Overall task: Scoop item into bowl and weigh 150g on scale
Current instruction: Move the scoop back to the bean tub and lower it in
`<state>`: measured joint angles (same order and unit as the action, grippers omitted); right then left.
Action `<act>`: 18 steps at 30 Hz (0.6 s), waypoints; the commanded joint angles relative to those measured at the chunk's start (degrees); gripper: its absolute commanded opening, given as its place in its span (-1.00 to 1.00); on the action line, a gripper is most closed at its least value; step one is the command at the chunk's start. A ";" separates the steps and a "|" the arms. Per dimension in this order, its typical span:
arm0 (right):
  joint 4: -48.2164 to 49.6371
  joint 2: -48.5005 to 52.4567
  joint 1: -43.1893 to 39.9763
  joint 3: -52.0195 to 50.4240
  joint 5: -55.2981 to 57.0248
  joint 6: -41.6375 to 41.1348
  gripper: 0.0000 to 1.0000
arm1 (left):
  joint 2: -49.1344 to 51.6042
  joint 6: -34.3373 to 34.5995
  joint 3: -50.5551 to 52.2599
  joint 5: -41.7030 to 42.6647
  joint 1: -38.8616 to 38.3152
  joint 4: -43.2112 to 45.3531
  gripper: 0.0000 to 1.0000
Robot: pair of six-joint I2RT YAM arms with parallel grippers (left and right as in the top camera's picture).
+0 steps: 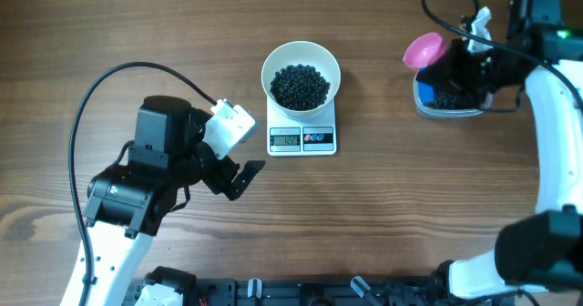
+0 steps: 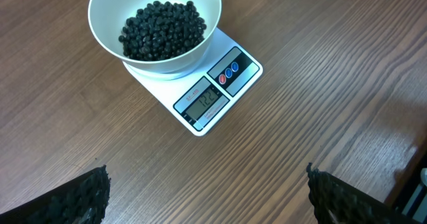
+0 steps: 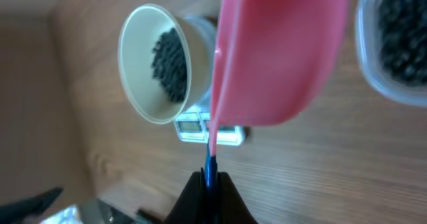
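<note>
There was one bowl (image 1: 301, 58) at twelve o'clock, on one scale (image 1: 301, 139); one pink scoop (image 1: 424, 49) and one clear tub (image 1: 428, 109) at two o'clock; two arms (image 1: 137, 192) (one per side); beads (image 1: 301, 86) beyond counting, in two piles.

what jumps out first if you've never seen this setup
The round white bowl heaped with small black beads, sitting on the flat white digital scale mid-table. Next, the pink plastic scoop clamped in the right end effector at the far right, beside a clear plastic tub of more beads.
</note>
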<state>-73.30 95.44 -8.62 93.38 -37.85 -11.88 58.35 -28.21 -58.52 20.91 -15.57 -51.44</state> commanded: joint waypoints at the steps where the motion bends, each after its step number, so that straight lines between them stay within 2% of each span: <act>1: -3.23 -5.88 -3.76 0.02 0.15 2.89 -0.91 | 0.17 0.33 -1.29 0.50 0.42 0.11 1.00; 6: 1.25 -6.40 -9.77 -9.01 -1.01 4.46 -0.91 | 0.17 0.33 -1.29 0.50 0.42 0.13 1.00; 10: 13.94 -6.40 -19.80 -23.91 -7.63 5.70 -0.91 | 0.17 0.33 -1.29 0.50 0.44 0.11 1.00; 13: 23.71 -6.38 -23.23 -32.09 -16.06 5.18 -0.91 | 0.17 0.33 -1.29 0.50 0.42 0.11 1.00; 18: 37.09 -5.14 -22.75 -38.32 -16.68 -3.43 -0.91 | 0.17 0.33 -1.29 0.50 0.42 0.11 1.00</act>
<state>-39.55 89.06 -31.90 56.05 -51.53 -11.07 58.35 -28.21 -58.61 20.91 -15.57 -51.42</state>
